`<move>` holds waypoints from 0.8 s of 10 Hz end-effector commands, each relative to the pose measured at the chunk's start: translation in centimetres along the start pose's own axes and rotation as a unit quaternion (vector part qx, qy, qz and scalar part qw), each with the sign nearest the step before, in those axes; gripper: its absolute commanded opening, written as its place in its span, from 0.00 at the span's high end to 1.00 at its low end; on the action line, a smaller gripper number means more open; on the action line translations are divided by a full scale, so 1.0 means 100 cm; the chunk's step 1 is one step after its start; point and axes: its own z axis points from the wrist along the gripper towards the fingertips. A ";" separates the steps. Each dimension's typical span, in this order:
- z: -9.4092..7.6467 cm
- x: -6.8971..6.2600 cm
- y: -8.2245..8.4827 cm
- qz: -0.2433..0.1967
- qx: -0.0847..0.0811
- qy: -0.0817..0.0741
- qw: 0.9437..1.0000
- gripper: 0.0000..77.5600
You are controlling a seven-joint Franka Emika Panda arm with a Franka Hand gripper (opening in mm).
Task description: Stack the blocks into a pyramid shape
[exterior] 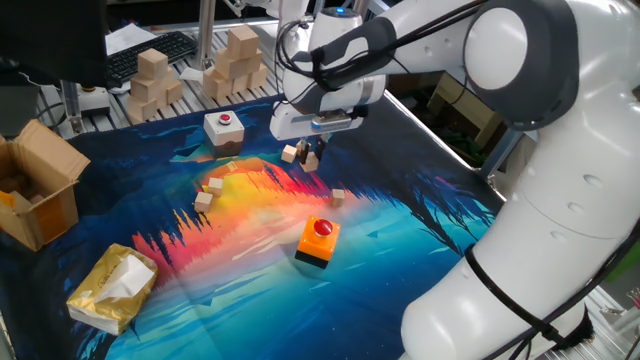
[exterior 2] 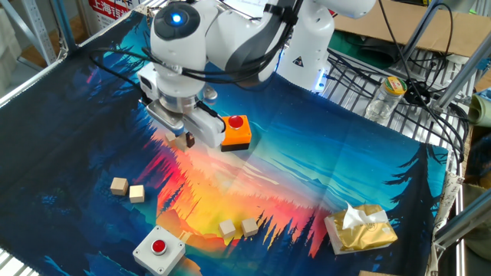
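Spread across the table, a printed mat (exterior: 400, 230) with a blue-and-orange forest scene is carrying the scattered small wooden cubes. Two of them (exterior: 208, 192) are sitting near the mat's middle in one fixed view, one just above the other and close together, and the other fixed view is showing that pair (exterior 2: 238, 227) side by side near its front edge. Another cube (exterior: 338, 197) is lying alone just behind the orange button box (exterior: 318, 241). Another cube (exterior: 289, 153) is resting just left of the gripper (exterior: 312, 158), which is hanging over the mat with its fingers pointing down. A small tan cube seems to be sitting between the fingertips (it is too small to be sure, so I cannot tell whether the fingers are clamping it or standing loose). In the other fixed view the gripper (exterior 2: 182, 138) is hovering just left of the orange box (exterior 2: 236, 133), and a further pair of cubes (exterior 2: 127, 188) is lying well apart from it, with faces turned at a slight angle to the mat's edge. Being cubes, they are showing no long axis. A white button box (exterior: 224, 127) is standing behind the gripper, and a crumpled yellow packet (exterior: 112, 288) is lying at the mat's near left corner.
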 end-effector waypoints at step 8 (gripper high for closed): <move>0.025 -0.019 0.003 -0.022 -0.002 -0.012 1.000 0.99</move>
